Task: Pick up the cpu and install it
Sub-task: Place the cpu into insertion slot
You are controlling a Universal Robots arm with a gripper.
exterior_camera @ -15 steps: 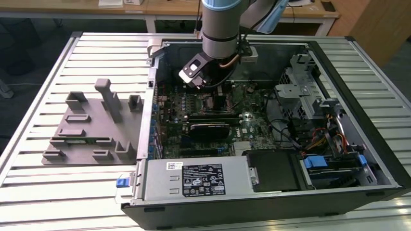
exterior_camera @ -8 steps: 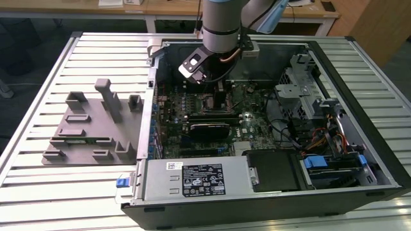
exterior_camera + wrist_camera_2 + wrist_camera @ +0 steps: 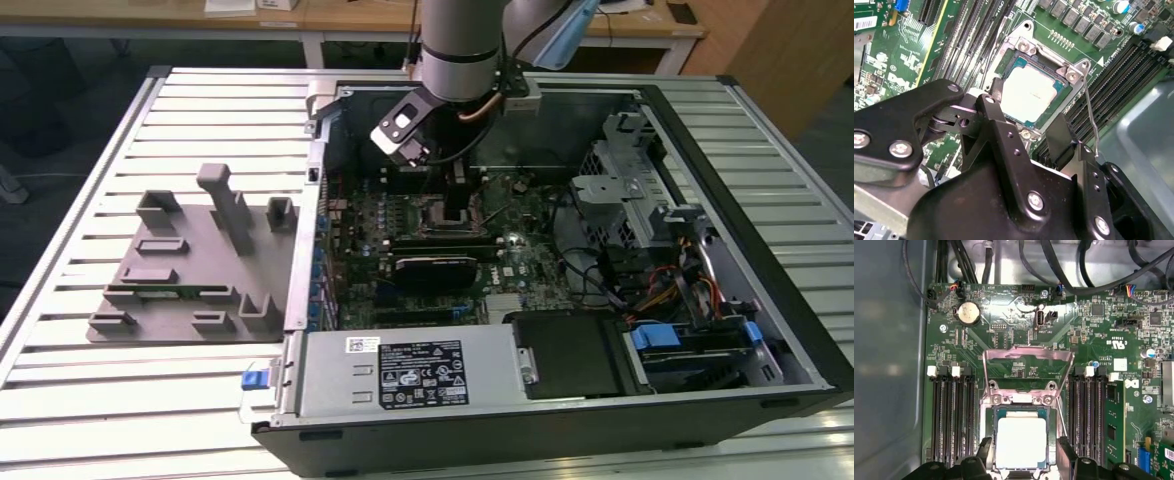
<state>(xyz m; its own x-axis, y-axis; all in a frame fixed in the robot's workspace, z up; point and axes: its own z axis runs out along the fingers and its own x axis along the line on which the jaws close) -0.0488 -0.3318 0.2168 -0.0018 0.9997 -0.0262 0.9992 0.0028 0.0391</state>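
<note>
The cpu [image 3: 1031, 95] [image 3: 1021, 440], a pale shiny square, lies flat inside the black socket frame [image 3: 1019, 50] on the green motherboard. My gripper [image 3: 1026, 120] [image 3: 1025, 456] hovers just over it, open. One black finger [image 3: 991, 107] stands on each side of the chip with a gap between pad and chip edge. The socket's metal load plate [image 3: 1026, 365] is tipped up and its thin lever [image 3: 1089, 110] stands free beside the socket. In the exterior view the gripper [image 3: 461, 205] reaches down into the open computer case [image 3: 320, 200] over the socket.
Memory slots [image 3: 951, 415] flank the socket on both sides. Black cables [image 3: 1054, 270] run along the case wall. A grey fixture with upright blocks [image 3: 200, 260] sits on the slatted table at the exterior view's left. A drive cage [image 3: 627, 200] and wiring fill the case's right.
</note>
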